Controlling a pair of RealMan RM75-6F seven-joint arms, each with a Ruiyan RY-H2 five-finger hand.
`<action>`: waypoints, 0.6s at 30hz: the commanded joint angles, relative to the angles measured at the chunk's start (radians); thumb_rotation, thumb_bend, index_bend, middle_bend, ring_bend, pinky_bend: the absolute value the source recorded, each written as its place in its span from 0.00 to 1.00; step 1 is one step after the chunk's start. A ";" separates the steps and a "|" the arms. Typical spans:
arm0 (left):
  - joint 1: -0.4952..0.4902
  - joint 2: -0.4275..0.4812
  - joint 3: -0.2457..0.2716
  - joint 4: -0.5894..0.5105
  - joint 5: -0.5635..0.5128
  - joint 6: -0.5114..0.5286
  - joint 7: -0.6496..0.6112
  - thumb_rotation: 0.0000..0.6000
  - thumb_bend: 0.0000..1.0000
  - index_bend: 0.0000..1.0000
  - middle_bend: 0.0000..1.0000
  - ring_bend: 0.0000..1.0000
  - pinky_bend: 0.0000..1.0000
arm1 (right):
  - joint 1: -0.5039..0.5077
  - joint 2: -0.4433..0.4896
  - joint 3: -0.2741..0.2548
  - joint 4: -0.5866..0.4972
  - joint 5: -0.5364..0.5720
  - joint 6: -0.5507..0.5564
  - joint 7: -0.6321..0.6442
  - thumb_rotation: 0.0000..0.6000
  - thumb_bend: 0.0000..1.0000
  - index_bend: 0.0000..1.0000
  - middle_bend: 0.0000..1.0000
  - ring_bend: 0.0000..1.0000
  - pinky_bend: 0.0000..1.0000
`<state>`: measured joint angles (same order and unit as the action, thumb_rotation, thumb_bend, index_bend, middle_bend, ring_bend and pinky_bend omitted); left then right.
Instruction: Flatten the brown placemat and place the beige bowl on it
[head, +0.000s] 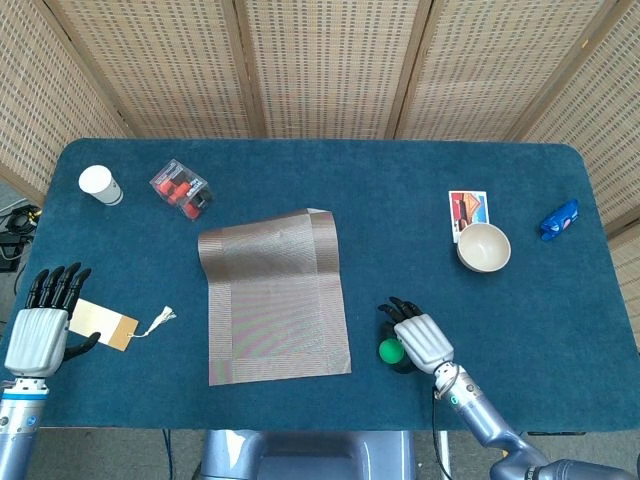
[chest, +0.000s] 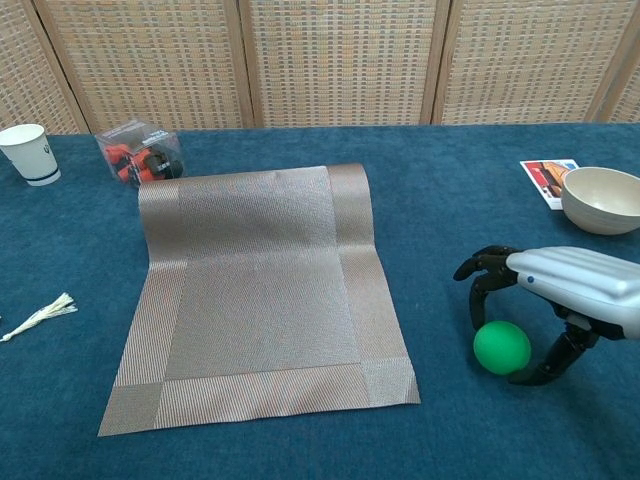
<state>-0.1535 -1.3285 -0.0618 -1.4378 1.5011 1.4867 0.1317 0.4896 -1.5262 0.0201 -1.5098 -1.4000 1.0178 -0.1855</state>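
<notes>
The brown placemat (head: 275, 300) (chest: 260, 290) lies left of the table's middle. Its far edge still curls up and a woven border stripe runs down its right side. The beige bowl (head: 484, 247) (chest: 603, 198) stands upright on the blue cloth at the right, empty. My right hand (head: 420, 338) (chest: 575, 285) hovers palm down just right of the mat's near corner. Its fingers arch over a green ball (head: 390, 350) (chest: 501, 347) and its thumb reaches down beside it. My left hand (head: 38, 330) hovers at the near left edge with its fingers straight, holding nothing.
A white cup (head: 100, 184) (chest: 27, 152) and a clear box of red parts (head: 181, 188) (chest: 140, 152) stand at the far left. A picture card (head: 468, 210) lies behind the bowl, with a blue packet (head: 559, 219) further right. A tan tag (head: 105, 323) with a tassel (chest: 40, 317) lies by my left hand.
</notes>
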 joint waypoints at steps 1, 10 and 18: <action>0.000 0.000 -0.001 0.000 0.000 0.001 -0.001 1.00 0.17 0.07 0.00 0.00 0.00 | -0.002 0.008 0.005 -0.003 0.003 0.007 -0.007 1.00 0.38 0.54 0.23 0.01 0.19; 0.000 -0.001 0.000 0.001 0.001 0.002 0.000 1.00 0.17 0.07 0.00 0.00 0.00 | -0.003 0.079 0.069 0.002 0.049 0.053 -0.041 1.00 0.38 0.55 0.23 0.01 0.19; -0.002 -0.006 0.002 0.005 0.000 -0.005 0.010 1.00 0.17 0.07 0.00 0.00 0.00 | -0.012 0.114 0.146 0.078 0.104 0.104 0.016 1.00 0.38 0.56 0.23 0.01 0.19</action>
<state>-0.1554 -1.3346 -0.0596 -1.4333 1.5008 1.4816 0.1412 0.4803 -1.4196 0.1545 -1.4465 -1.3073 1.1137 -0.1808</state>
